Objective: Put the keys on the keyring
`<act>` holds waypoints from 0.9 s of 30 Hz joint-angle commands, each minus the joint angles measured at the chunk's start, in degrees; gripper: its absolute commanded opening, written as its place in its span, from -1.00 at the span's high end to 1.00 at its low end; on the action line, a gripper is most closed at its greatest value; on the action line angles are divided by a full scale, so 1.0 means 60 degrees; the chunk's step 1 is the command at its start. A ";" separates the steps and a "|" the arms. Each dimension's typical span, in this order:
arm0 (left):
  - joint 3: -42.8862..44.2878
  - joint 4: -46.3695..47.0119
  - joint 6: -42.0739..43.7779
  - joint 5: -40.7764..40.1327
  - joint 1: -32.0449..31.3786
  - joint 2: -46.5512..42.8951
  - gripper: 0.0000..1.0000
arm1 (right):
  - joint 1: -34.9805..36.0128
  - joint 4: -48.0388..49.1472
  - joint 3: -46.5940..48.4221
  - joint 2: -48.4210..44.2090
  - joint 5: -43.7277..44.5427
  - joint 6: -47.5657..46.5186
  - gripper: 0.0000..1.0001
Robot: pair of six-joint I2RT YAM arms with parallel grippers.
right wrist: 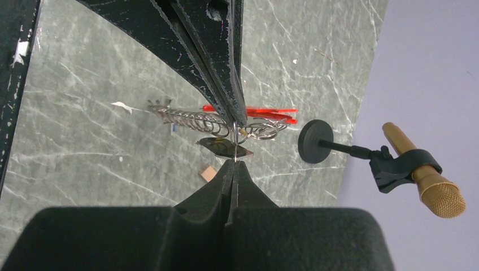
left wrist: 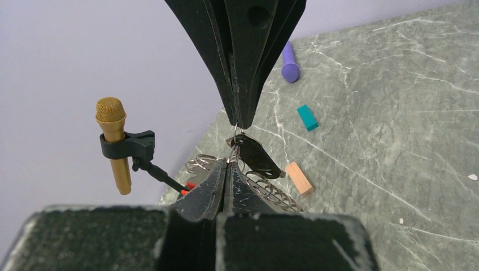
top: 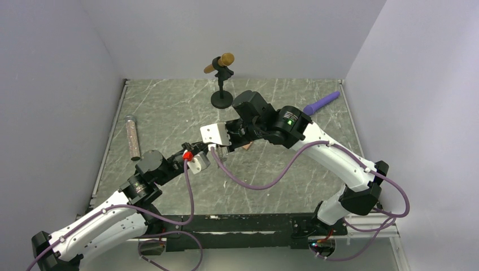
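My left gripper [top: 199, 160] and right gripper [top: 221, 148] meet tip to tip above the middle of the table, both shut. In the left wrist view, my own gripper [left wrist: 229, 164] pinches a small silvery ring of the keyring. The right gripper's fingers [left wrist: 240, 107] come down from above and pinch the same ring. A black-headed key [left wrist: 257, 155] hangs at that ring. The keyring's silvery coiled chain [left wrist: 271, 191] and red clip [left wrist: 189, 186] hang below. In the right wrist view, my own gripper [right wrist: 233, 164] holds a thin wire, with the key [right wrist: 223, 148], chain [right wrist: 186, 119] and red clip [right wrist: 265, 114] beyond.
A tan block [left wrist: 298, 178] and a teal block [left wrist: 308, 117] lie on the table under the grippers. A purple pen [top: 322, 103] lies at the back right. A gold microphone on a black stand [top: 220, 63] is at the back, and a clear tube [top: 133, 137] at the left.
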 commanded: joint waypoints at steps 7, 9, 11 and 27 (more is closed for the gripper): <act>0.0096 0.0618 -0.0201 0.0236 -0.0030 -0.0029 1.00 | 0.0009 -0.0053 0.0430 0.0024 -0.0298 -0.0020 1.00; 0.0086 0.0661 -0.0226 0.0259 -0.0030 -0.0029 1.00 | 0.0006 -0.0032 0.0426 0.0034 -0.0306 -0.0018 1.00; 0.0079 0.0680 -0.0267 0.0301 -0.0027 -0.0033 1.00 | 0.0012 -0.0024 0.0430 0.0047 -0.0320 -0.0020 1.00; 0.0173 0.0694 -0.0643 0.0563 0.0009 0.0054 1.00 | 0.0026 -0.0052 0.0565 0.0123 -0.0452 -0.0151 1.00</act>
